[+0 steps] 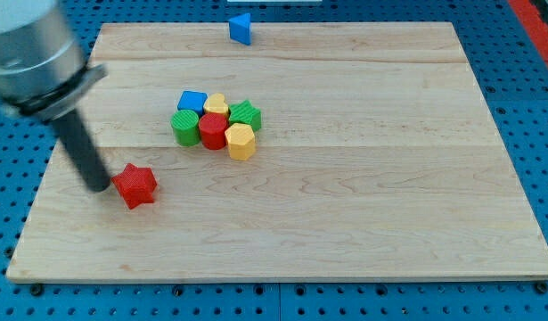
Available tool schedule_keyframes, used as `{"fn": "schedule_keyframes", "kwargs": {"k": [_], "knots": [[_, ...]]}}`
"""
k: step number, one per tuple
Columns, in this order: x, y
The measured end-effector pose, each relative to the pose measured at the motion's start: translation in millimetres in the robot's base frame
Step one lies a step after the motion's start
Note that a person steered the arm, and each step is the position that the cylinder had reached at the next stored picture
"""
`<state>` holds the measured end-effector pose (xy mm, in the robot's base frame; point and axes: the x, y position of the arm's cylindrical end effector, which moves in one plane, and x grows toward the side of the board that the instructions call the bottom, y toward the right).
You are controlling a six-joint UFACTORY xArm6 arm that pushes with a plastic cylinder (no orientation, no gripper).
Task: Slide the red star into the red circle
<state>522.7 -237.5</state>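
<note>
A pale wooden board (363, 223) lies on a blue pegboard surface (523, 80). My tip (99, 187) rests on the board at the view's left, just beside the red star (134, 185), on that star's left side; whether the two touch cannot be told. Near the board's middle sits a tight cluster of blocks: the red circle (213, 131) at its centre, a green cylinder (185, 127) against its left, a blue cube (192, 101) and a yellow block (216, 104) behind, a green star-like block (246, 114) to the right, and a yellow hexagonal block (241, 142) in front right. A blue triangular block (241, 28) stands alone at the board's top edge, well apart from the cluster
</note>
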Motion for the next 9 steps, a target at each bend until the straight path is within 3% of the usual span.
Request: {"fn": "schedule_keyframes", "kwargs": {"k": [1, 3, 4, 5, 6, 7, 8, 9], "knots": [[13, 23], [-50, 147], [-41, 156], [11, 167], [-21, 235], [-40, 223], [-40, 183], [-33, 180]]}}
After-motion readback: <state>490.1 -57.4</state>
